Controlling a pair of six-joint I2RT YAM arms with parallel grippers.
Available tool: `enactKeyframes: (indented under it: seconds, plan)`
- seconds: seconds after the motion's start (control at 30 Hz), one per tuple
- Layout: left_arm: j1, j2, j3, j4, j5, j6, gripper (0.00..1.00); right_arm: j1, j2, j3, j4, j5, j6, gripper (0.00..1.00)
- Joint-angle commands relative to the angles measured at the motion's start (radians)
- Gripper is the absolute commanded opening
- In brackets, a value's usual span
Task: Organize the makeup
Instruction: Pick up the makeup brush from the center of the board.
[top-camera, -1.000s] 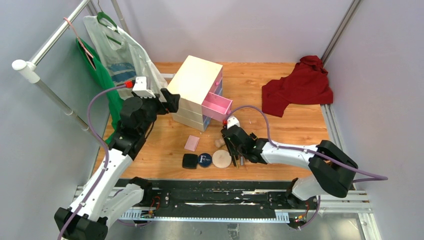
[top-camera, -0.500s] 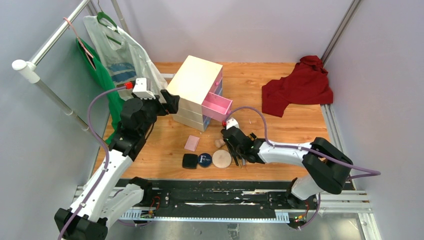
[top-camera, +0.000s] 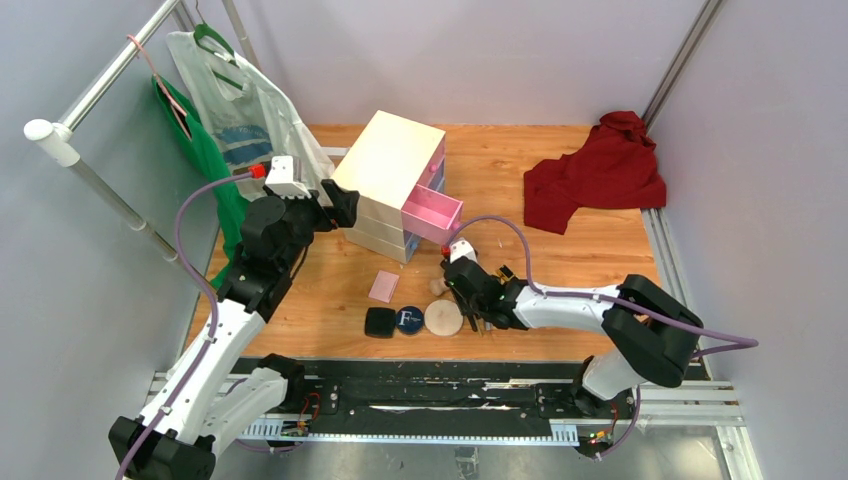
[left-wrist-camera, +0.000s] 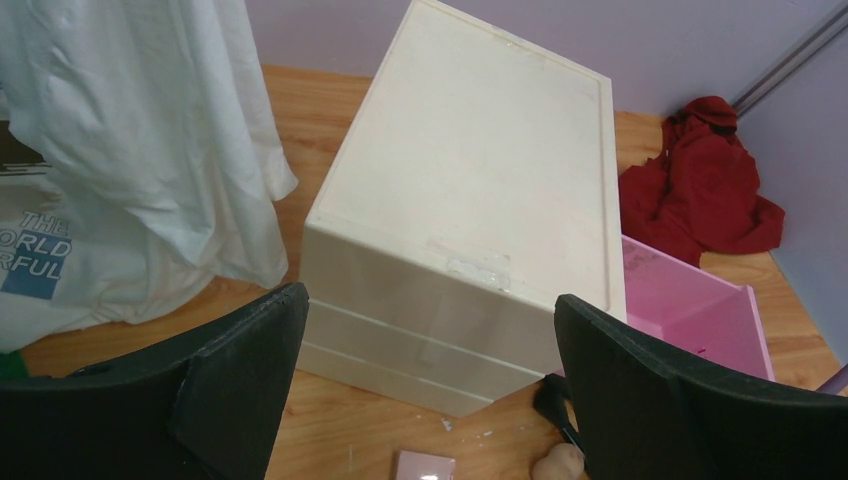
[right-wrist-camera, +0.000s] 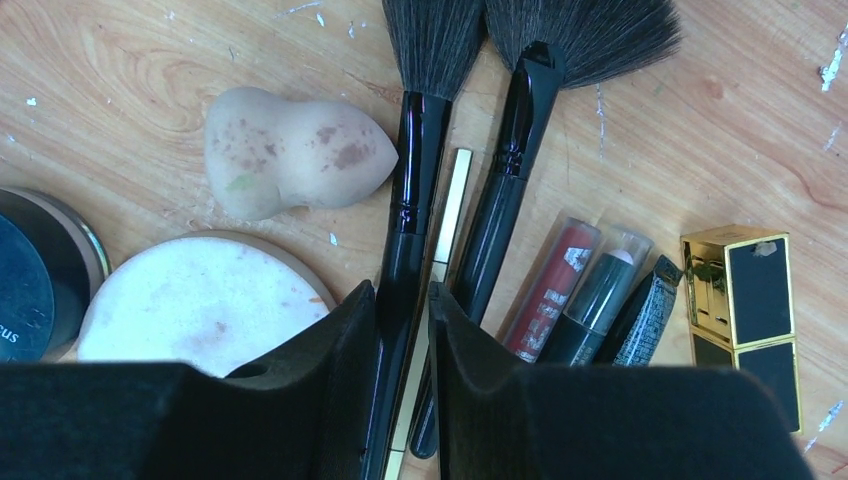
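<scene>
My right gripper is down on the table among the makeup, closing on the handle of a black brush, with a thin gold pencil beside it. A second black brush, a red tube, a dark tube and the black-gold lipstick lie to the right. The beige sponge, beige puff and navy compact lie to the left. From above, the black square compact and pink square lie left of my right gripper. My left gripper is open and empty at the cream chest.
The chest stands mid-table with a pink drawer pulled open toward the right. A red cloth lies at the back right. White and green clothes hang from a rail at the left, close to my left arm.
My right gripper has lowered slightly toward the brushes. The left arm has not moved.
</scene>
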Motion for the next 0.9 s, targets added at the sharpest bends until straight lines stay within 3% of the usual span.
enactKeyframes:
  seconds: [0.0,0.47,0.87]
  plan:
    - [0.000,-0.004,0.003,0.007,-0.005,0.015,0.98,0.018,-0.005,-0.024,-0.041,0.033,0.011,0.26]
    - [0.001,-0.004,0.002,0.008,-0.010,0.019,0.98,0.034,-0.021,-0.063,-0.049,0.062,0.044,0.20]
    - [0.001,-0.007,-0.012,0.015,-0.010,0.009,0.98,0.060,-0.215,-0.050,-0.162,0.117,0.029,0.19]
